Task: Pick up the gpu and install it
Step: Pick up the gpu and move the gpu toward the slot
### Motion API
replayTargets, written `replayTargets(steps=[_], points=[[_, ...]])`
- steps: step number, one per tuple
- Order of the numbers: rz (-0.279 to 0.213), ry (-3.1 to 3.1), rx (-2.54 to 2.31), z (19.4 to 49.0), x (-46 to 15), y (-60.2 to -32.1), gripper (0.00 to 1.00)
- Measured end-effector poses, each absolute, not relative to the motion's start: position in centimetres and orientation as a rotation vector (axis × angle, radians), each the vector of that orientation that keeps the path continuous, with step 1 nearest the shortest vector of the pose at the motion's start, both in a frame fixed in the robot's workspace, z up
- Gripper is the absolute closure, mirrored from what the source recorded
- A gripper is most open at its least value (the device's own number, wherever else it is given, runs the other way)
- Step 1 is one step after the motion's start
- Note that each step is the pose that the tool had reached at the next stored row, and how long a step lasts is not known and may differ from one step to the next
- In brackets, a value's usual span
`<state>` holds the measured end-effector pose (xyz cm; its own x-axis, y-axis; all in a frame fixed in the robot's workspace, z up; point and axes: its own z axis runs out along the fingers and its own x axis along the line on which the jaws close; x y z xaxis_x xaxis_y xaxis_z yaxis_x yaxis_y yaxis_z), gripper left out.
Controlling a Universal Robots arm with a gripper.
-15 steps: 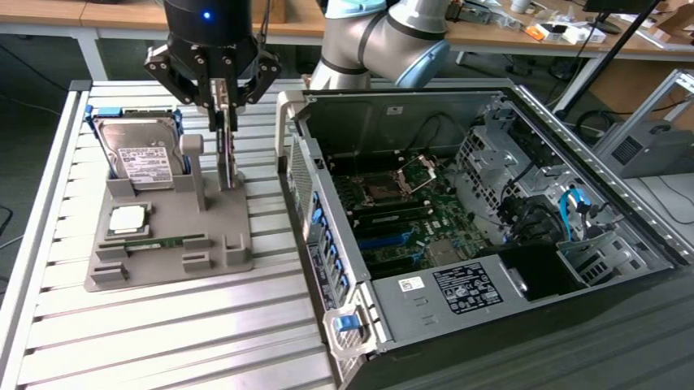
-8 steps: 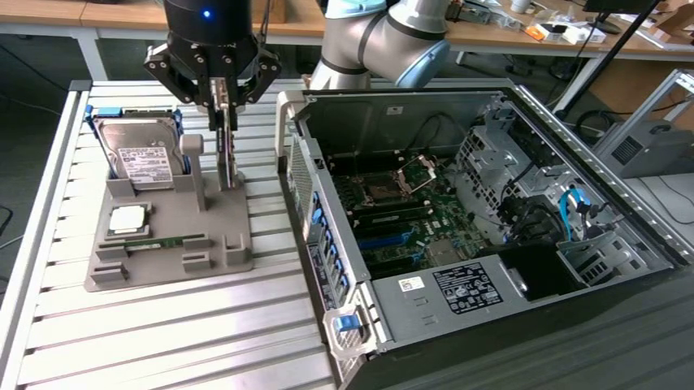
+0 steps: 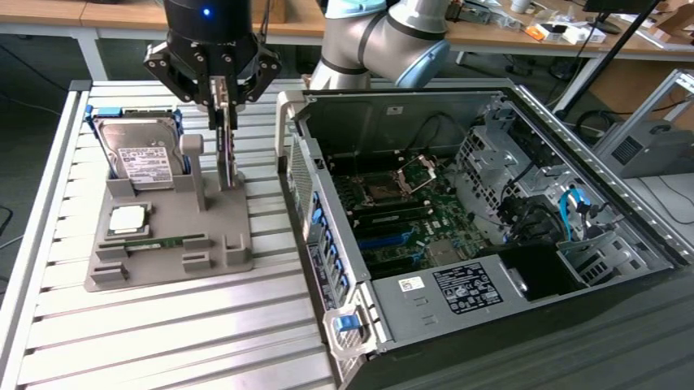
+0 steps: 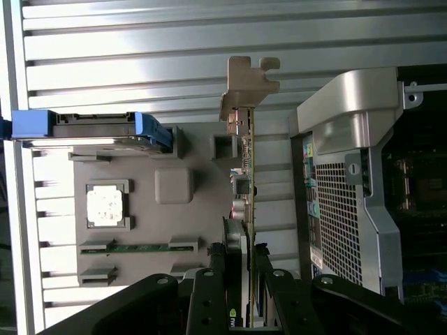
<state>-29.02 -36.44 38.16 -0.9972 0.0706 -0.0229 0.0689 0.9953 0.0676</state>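
The gpu (image 3: 227, 158) is a thin dark card seen edge-on, standing upright over the grey holder tray (image 3: 223, 258) at the exterior view's left. I cannot tell whether its lower edge still touches the tray. My gripper (image 3: 223, 120) comes down from above and is shut on the card's upper edge, one finger on each face. In the wrist view the gpu (image 4: 249, 167) runs as a narrow strip from between my fingers (image 4: 209, 286) to its silvery metal bracket (image 4: 246, 87). My gripper (image 4: 241, 259) clasps its near end.
The open computer case (image 3: 325, 236) lies at the exterior view's right with its motherboard (image 3: 401, 207) exposed. On the tray are a silver hard drive (image 3: 141, 154), a processor chip (image 3: 127, 218) and a green memory stick (image 3: 162, 241). A slatted metal table (image 3: 162, 333) lies beneath.
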Motion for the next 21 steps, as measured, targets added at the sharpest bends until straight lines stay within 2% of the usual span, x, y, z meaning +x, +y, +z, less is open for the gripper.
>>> replayTargets(steps=[21], points=[[0.104, 3.113, 0.109, 38.67, -29.03, -36.44, 0.73]])
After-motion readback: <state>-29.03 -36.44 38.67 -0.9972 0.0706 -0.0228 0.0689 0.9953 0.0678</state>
